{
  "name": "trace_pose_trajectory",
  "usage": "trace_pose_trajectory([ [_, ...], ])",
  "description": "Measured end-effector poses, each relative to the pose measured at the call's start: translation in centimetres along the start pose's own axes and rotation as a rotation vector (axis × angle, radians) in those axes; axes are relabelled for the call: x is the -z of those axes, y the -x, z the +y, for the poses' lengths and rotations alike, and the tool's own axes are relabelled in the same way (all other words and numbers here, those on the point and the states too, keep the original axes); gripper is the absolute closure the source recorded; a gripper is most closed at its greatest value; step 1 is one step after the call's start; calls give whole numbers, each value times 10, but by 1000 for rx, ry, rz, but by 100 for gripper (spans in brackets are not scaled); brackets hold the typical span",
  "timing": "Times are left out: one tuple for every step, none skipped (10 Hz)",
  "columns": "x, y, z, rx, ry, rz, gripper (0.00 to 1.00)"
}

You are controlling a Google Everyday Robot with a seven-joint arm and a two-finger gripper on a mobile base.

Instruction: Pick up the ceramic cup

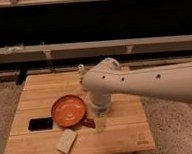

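A dark wall with a pale ledge runs behind, and the floor is speckled. The wooden table is flat and butcher-block in look, likely grippy enough that a cup won't skate. The white arm reaches in from the right, its gripper pointing down at the table's front middle, directly over the ceramic cup, which stands just right of the orange dish. I cannot tell whether the gripper is apart or clamped on it. A black phone and a pale block lie left, well apart. The cup is probably light, rigid, glazed-slick and chippable; taking it across the walls below the rim, gently, seems best
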Motion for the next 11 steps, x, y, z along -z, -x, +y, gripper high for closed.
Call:
trace_pose_trajectory([
  [-1,-1,-1,3,-8,13,20],
  [-5,-2,-7,13,-21,36,20],
  [-14,-6,-18,18,-29,54,20],
  [-24,-16,-30,16,-38,74,20],
  [-32,-26,-44,11,-47,91,20],
  [-38,-30,-54,10,-51,101,20],
  [-48,-37,-69,6,-55,118,20],
  [-52,-40,-76,3,-58,126,20],
  [-56,-43,-82,-2,-56,136,20],
  [-63,-48,-88,-9,-51,146,20],
  [-73,-55,-95,-19,-41,155,20],
])
